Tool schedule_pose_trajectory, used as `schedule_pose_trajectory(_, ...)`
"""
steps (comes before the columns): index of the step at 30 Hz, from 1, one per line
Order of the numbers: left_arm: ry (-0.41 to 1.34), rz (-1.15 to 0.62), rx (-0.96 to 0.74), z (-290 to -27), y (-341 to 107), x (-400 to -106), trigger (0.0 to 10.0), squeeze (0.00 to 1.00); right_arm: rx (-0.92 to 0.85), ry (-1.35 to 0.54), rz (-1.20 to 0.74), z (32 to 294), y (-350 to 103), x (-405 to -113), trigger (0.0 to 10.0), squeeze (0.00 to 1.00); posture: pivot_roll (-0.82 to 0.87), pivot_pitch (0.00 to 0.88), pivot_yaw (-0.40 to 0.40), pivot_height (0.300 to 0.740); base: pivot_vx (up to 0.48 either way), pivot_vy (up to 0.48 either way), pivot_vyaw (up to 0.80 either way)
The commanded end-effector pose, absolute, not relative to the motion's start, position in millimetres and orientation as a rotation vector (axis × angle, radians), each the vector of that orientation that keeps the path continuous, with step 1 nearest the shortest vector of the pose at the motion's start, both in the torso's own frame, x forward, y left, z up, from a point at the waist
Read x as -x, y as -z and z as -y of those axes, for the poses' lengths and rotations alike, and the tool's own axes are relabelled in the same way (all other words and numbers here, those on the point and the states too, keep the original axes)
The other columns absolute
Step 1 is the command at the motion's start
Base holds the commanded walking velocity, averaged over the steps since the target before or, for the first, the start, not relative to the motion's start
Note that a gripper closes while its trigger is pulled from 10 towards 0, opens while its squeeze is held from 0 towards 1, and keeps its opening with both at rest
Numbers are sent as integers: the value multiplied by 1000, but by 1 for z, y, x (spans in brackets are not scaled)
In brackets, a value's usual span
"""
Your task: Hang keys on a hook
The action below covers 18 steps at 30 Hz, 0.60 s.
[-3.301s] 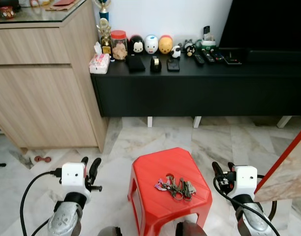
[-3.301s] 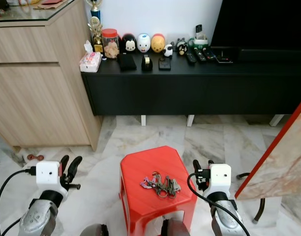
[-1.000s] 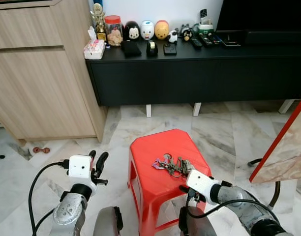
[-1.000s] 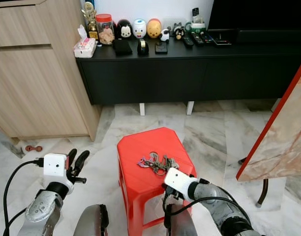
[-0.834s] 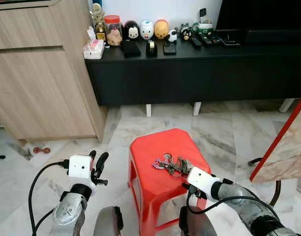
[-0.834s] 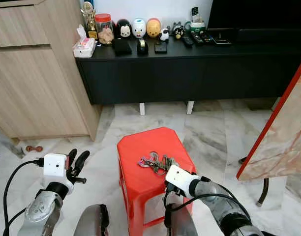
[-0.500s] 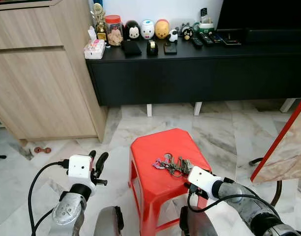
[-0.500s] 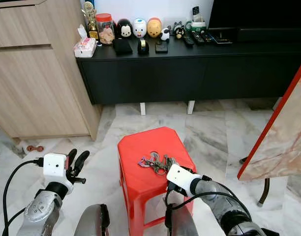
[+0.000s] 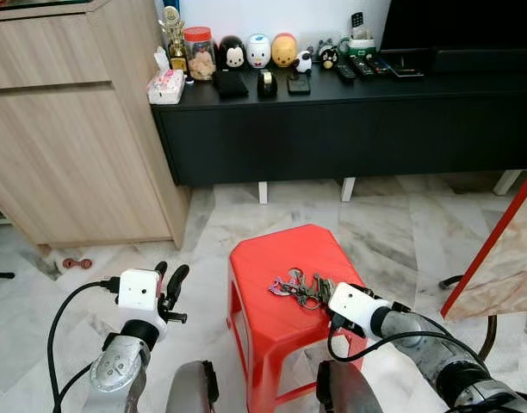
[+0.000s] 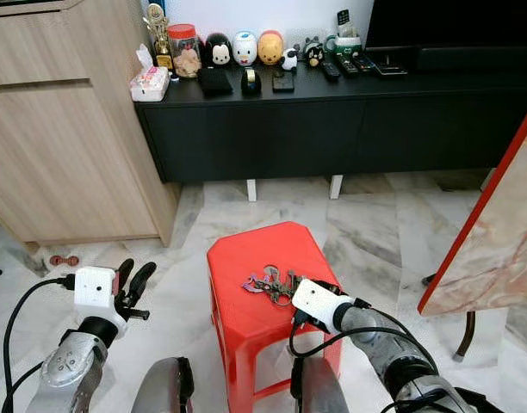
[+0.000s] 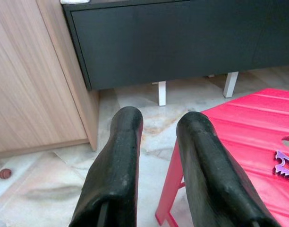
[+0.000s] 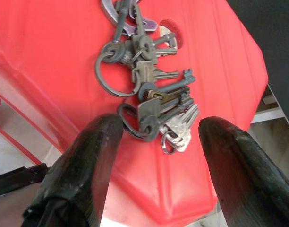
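A tangled bunch of dull metal keys [image 12: 151, 94] on several rings, one purple tag among them, lies on the red stool [image 9: 276, 327]. The right gripper [image 12: 156, 142] hovers spread wide over it, holding nothing. The left gripper [image 11: 158, 161] hangs parted beside the stool.

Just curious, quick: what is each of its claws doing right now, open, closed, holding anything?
Left gripper: open, holding nothing, beside the red stool.
Right gripper: open, straddling the keys, not gripping them.
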<state>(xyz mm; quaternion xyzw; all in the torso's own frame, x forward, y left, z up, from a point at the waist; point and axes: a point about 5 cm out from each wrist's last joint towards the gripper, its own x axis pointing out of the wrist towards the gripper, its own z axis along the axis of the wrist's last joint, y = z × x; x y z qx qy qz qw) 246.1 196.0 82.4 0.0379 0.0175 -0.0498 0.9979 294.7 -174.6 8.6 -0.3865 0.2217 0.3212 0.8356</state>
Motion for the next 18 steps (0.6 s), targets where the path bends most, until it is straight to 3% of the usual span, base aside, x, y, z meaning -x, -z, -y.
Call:
schedule_pose_trajectory(1,98,-40,-85,-199,-84,-243,10000,0,834,-687,-455,171,-11,-299,10000,0,31,0,22,580,0,0,0)
schedule_pose_trajectory(12,93,-55,-90,-202,-84,-235,10000,0,853,-701,-465,170,-5,-293,10000,0,41,27,28,580,0,0,0)
schedule_pose_trajectory(18,93,-63,-92,-202,-83,-233,10000,0,856,-599,-443,178,-13,-302,10000,0,42,27,31,580,0,0,0)
